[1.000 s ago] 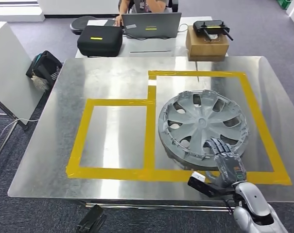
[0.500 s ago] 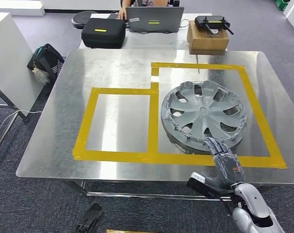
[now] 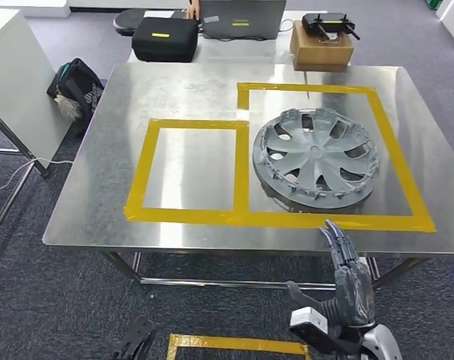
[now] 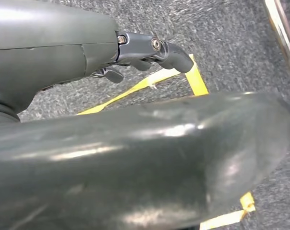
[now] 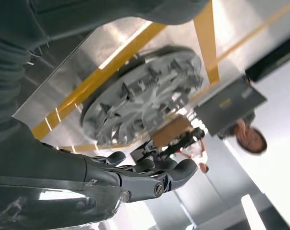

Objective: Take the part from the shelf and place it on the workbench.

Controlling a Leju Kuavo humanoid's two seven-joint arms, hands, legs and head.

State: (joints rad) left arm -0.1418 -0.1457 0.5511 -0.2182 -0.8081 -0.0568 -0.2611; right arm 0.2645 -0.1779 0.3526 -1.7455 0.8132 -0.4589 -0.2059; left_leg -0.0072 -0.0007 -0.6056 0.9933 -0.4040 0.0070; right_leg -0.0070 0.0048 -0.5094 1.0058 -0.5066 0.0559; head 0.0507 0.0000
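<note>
The right hand (image 3: 349,274), fingers spread and holding nothing, hung below the tabletop's (image 3: 100,172) near edge, the wheel cover (image 3: 316,156) lying inside the larger taped square, where a careless swing might clip the rim.

The right hand (image 3: 349,274) is raised on its silver arm with fingers (image 3: 336,238) straight, slightly apart and holding nothing, while the left hand (image 3: 135,341) hangs low, fingers loosely extended
</note>
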